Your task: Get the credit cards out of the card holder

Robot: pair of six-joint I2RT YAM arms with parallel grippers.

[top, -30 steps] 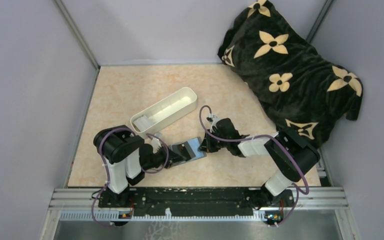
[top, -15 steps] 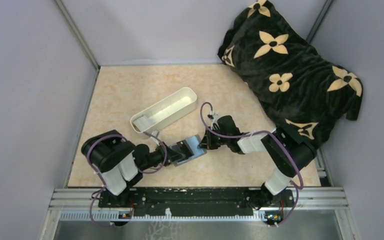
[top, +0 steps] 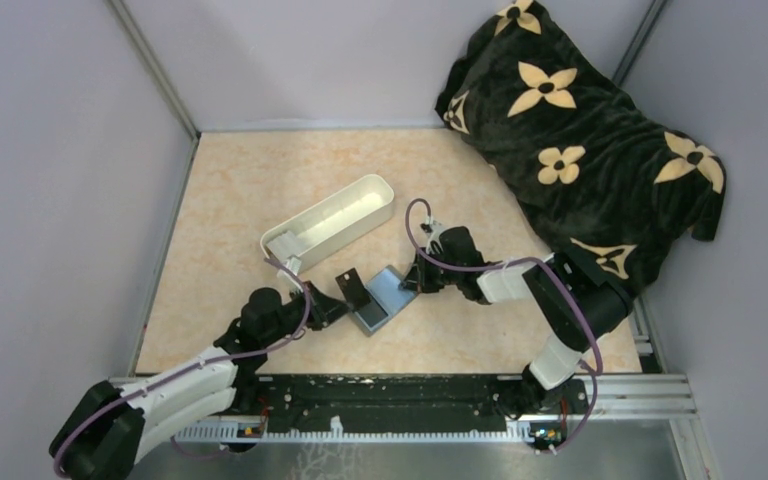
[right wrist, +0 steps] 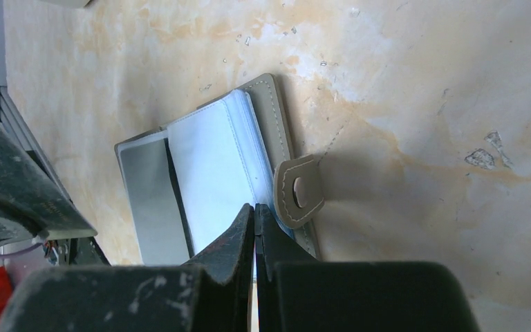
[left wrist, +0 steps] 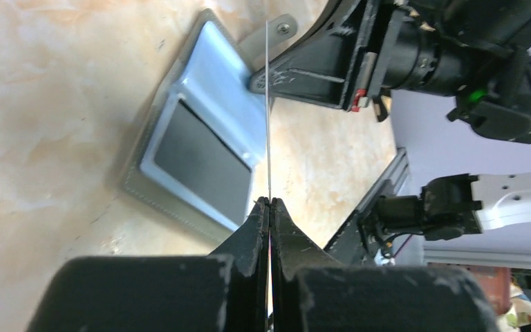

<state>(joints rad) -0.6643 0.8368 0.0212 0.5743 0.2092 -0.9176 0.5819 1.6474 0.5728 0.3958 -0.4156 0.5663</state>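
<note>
Our L claw [left wrist: 270,202], clamped on a black credit card [top: 349,288] (edge-on at the wrist cam), has pulled it clear of the card holder [right wrist: 214,166], which our R claw [right wrist: 254,207] pinches at the pocket edge.

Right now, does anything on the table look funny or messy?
Only slightly: a black card is held up on edge, pinched in the left gripper beside the open card holder, whose snap tab flops out sideways. Nothing looks spilled or broken.

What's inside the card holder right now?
In the card holder, one dark card shows in a framed pocket; the top pale sleeve looks empty. Sleeves beneath it are covered.
</note>
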